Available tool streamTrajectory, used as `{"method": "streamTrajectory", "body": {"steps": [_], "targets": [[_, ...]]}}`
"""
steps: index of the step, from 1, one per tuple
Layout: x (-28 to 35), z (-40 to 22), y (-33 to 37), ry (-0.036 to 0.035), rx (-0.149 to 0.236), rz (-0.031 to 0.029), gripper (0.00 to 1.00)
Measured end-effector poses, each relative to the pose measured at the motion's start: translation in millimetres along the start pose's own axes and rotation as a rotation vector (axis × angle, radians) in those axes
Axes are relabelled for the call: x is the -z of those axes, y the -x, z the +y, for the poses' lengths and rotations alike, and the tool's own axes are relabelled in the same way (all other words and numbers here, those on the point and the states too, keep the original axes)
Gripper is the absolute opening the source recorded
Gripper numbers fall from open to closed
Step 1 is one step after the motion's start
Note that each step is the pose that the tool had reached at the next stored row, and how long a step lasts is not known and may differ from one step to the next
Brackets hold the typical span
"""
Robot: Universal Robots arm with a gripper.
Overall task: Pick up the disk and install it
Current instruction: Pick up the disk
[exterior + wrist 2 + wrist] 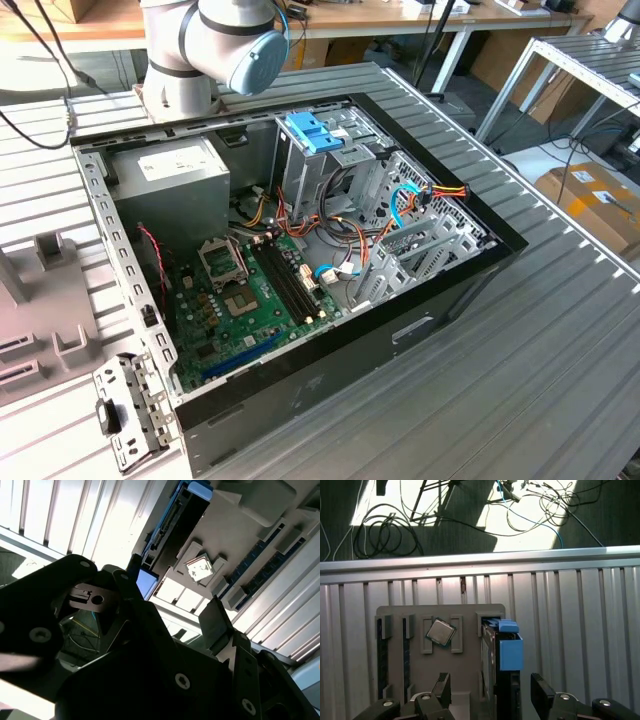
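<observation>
Ribbed metal worktop (pixel 560 380) carries an open computer case (pixel 400 330), seen in the exterior view with a green motherboard (pixel 250 300), a grey power supply (pixel 170 180), loose orange and blue cables (pixel 340 240) and a metal drive cage (pixel 330 170) topped by a blue latch (pixel 313 132). The arm (pixel 220 40) rises behind the case. At the exterior view's left edge sits a grey holder (pixel 40 330). In the first wrist view that holder (pixel 470 615) lies below the pincer (pixel 492 695), near the worktop's edge, beyond which cables (pixel 385 535) sprawl on the floor. The disk (pixel 489 660) stands on its thin edge in one of the holder's slots, its long axis running along the worktop's ribs; its light blue bracket (pixel 510 652) sits at the end nearer the worktop's edge. A processor chip (pixel 440 631) rests slightly askew in a square recess beside it, and two narrow slots (pixel 382 650) farther over hold dark strips that cannot be identified. The pincer is spread wide, one of its fingers (pixel 443 690) on each side of the disk, apart from it and gripping nothing. The second wrist view shows the same disk (pixel 170 525) on edge in the holder, the chip (pixel 199 569) close by.
</observation>
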State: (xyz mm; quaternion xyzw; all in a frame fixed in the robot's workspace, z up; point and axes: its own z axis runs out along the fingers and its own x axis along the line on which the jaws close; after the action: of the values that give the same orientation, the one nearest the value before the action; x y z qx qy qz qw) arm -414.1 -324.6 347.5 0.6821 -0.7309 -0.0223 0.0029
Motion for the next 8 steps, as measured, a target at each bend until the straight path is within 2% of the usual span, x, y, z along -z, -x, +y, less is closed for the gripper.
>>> {"method": "streamTrajectory", "body": {"steps": [8], "targets": [[-3.8,-0.1,-0.1,0.0,0.0,0.0,0.74]]}}
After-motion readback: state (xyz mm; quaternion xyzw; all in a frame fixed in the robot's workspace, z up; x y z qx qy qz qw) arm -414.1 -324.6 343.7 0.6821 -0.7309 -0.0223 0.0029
